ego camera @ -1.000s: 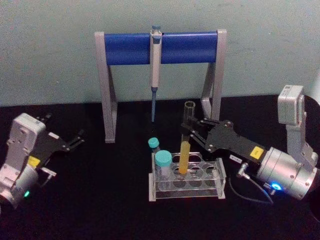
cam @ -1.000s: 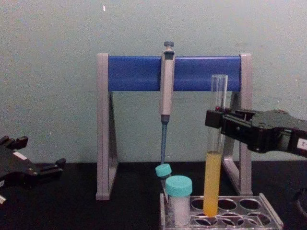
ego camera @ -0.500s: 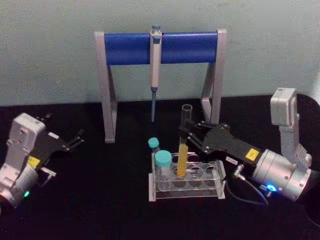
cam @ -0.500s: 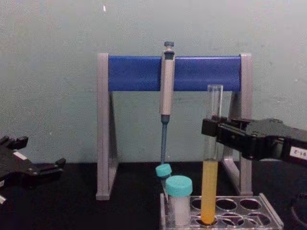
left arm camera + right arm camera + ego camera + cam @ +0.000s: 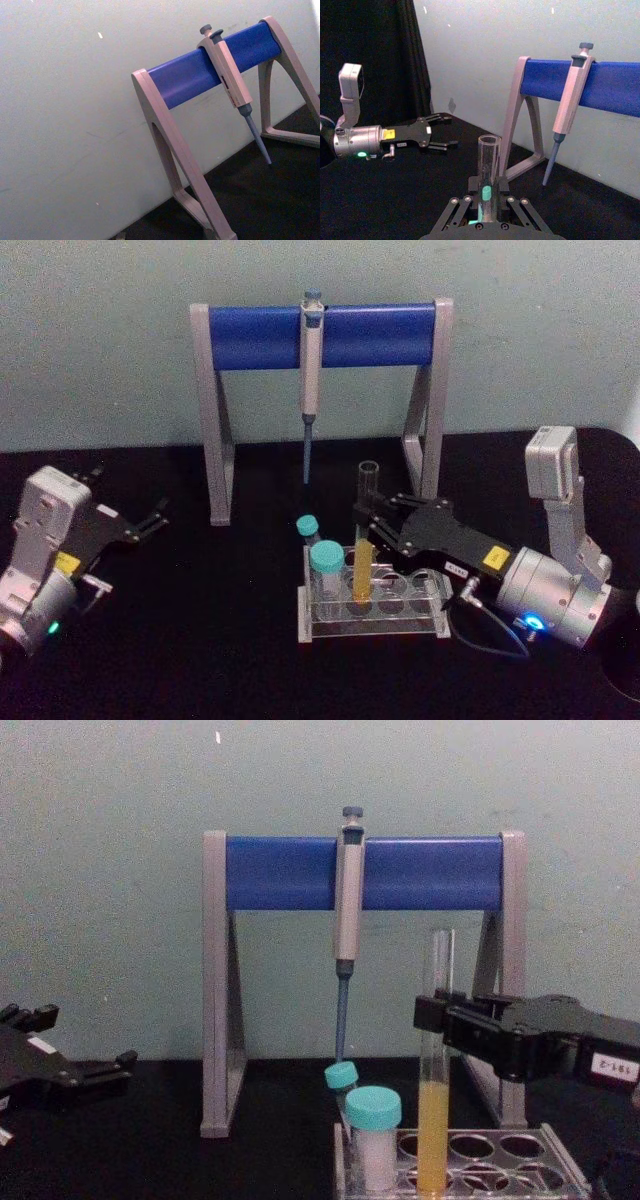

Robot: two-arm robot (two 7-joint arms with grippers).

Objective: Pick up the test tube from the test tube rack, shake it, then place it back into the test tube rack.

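The test tube [image 5: 364, 530], clear with yellow liquid in its lower part, stands upright with its bottom inside a hole of the test tube rack [image 5: 375, 626]. My right gripper [image 5: 371, 521] is shut on the tube's middle, above the liquid level. From the chest view the tube [image 5: 434, 1060] dips into the rack [image 5: 565, 1165] while the right gripper [image 5: 432, 1014] clamps it from the right. The right wrist view shows the tube's open top [image 5: 488, 165] between the fingers. My left gripper [image 5: 150, 519] rests open at the far left, apart from everything.
Two teal-capped vials [image 5: 326, 562] [image 5: 307, 528] occupy the rack's left end, close beside the tube. Behind stands a grey-legged stand with a blue crossbar [image 5: 255, 336], and a grey pipette [image 5: 310, 370] hangs from it. The black tabletop [image 5: 200, 640] lies open in front and to the left.
My right gripper has come down and slightly left with the tube, and the tube's bottom has sunk deeper into the rack hole. The left arm has not moved.
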